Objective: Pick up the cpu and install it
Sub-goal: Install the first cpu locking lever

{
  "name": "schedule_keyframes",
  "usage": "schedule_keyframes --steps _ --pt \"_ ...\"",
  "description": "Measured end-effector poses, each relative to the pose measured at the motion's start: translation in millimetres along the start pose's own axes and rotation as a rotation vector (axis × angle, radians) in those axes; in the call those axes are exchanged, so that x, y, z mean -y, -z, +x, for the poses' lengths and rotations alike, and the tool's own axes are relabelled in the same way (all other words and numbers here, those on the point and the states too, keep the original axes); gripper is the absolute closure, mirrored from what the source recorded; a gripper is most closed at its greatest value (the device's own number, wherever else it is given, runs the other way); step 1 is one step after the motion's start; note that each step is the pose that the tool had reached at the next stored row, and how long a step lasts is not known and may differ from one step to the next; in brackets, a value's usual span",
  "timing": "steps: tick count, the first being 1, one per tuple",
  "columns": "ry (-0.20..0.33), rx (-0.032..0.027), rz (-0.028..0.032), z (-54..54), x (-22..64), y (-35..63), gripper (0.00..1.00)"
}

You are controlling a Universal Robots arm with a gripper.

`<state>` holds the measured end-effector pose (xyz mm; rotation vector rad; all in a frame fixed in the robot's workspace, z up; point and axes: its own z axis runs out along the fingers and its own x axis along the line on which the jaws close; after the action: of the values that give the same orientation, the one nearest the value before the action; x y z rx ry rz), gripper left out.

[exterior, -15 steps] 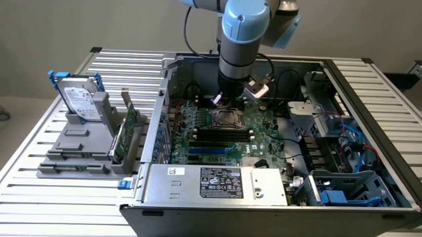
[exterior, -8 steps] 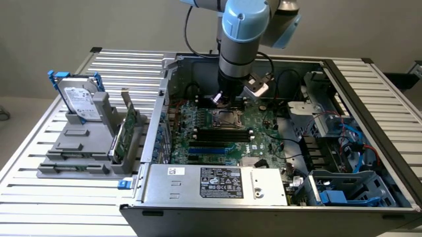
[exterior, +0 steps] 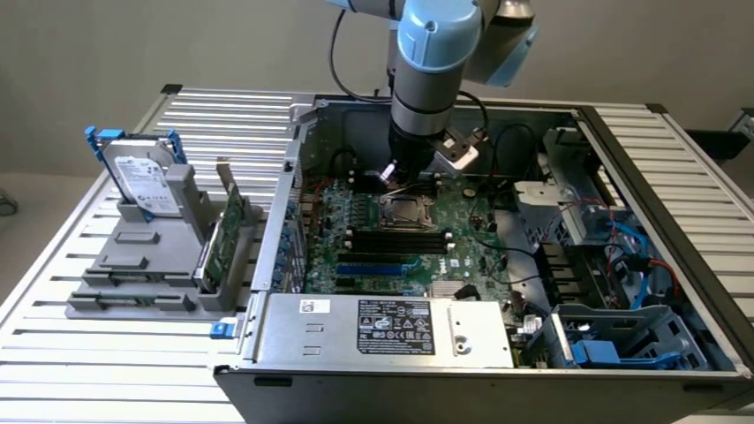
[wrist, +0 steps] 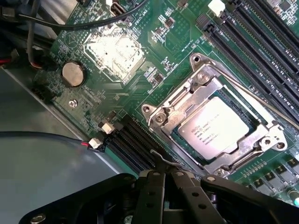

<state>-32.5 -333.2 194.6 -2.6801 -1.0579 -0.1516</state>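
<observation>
The cpu (wrist: 212,126), a flat silver square with printed text, lies seated in the motherboard socket under a metal retention frame (wrist: 187,95). In the exterior view the cpu (exterior: 408,212) sits mid-board inside the open computer case. My gripper (wrist: 164,176) is shut, its black fingers (wrist: 152,186) pressed together just beside the socket's corner. A thin hooked end of the socket's wire lever (wrist: 157,157) stands right at the fingertips; I cannot tell whether they touch it. From the exterior view the gripper (exterior: 396,179) hangs just behind the socket, low over the board.
Black memory slots (wrist: 261,42) run beside the socket. A coin battery (wrist: 73,73) and a shiny chip (wrist: 114,52) lie further off. Cables cross the case's right side (exterior: 613,247). A power supply (exterior: 395,329) fills the front. A hard drive (exterior: 141,181) and green card (exterior: 224,234) stand outside on grey holders.
</observation>
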Motion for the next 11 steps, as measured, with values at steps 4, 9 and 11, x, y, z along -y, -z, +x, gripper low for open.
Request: schedule_keyframes --steps 4,9,11 --pt "-0.002 0.0049 0.0042 1.4 1.7 4.3 0.89" --pt "-0.004 0.0120 0.0104 4.6 5.0 16.9 0.89" --pt "-0.005 0.0147 0.0130 6.0 6.7 21.8 0.89"
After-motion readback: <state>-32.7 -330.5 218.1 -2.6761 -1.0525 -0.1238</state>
